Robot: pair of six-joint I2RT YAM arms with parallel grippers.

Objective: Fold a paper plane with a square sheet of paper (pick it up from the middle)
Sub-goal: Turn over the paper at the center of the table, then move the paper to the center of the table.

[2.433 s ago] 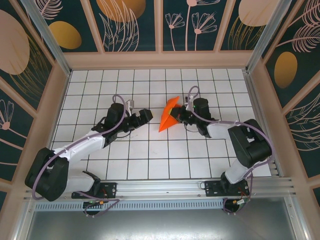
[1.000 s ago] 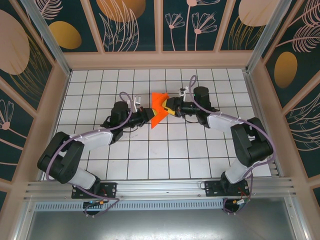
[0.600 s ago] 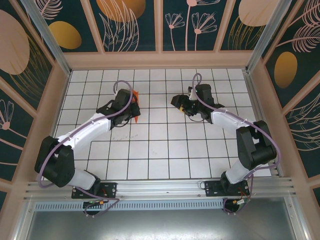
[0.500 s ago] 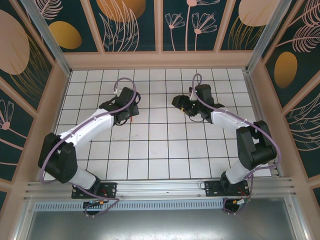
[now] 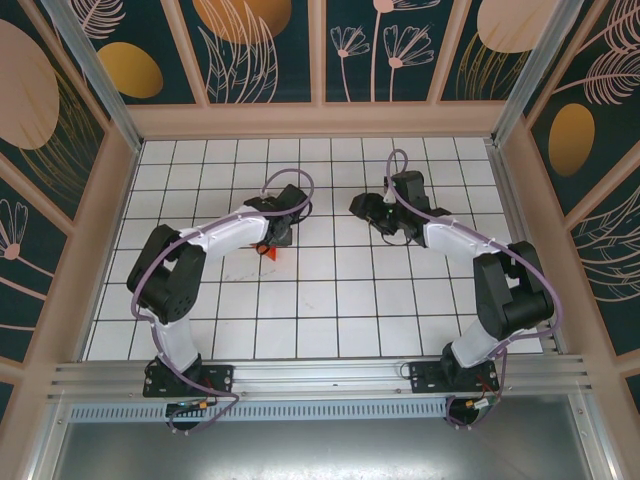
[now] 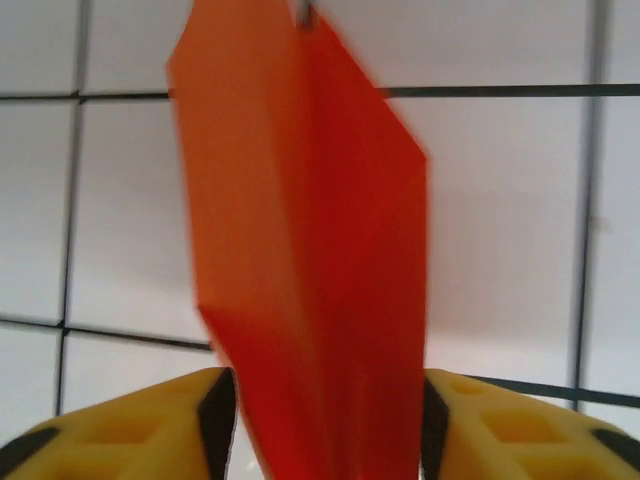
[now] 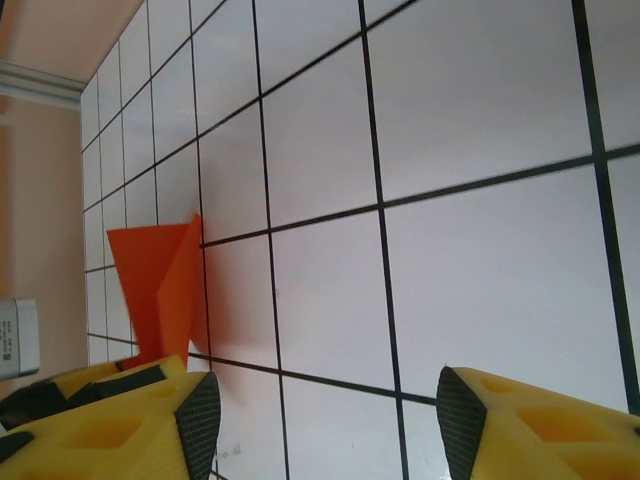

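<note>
paper plane (image 6: 300, 250): bright orange-red, plain, folded slim with a crease down the middle, narrowing to a point away from the left wrist cam, bit blurry
plane spot: left of centre on the white gridded table (image 5: 330, 300), mostly tucked under the left wrist from above, just a small orange tip poking out on the near side
left gripper (image 6: 328, 425): yellow fingers (image 6: 130, 430) apart, plane filling the gap and meeting both inner pads; can't tell if really pinching or just flanking it
right gripper (image 7: 320, 410): right of the plane, apart from it, fingers (image 7: 520, 420) spread wide, bare tiles showing between
edges: wooden walls (image 5: 320, 120) left, far and right, metal rail (image 5: 320, 375) along the near side
open room: plenty of bare tiles near and in the middle, a few rows toward the far wall
in the way: left arm (image 5: 215, 235) arching over the left-centre tiles, right arm (image 5: 450, 235) stretched over the right side
</note>
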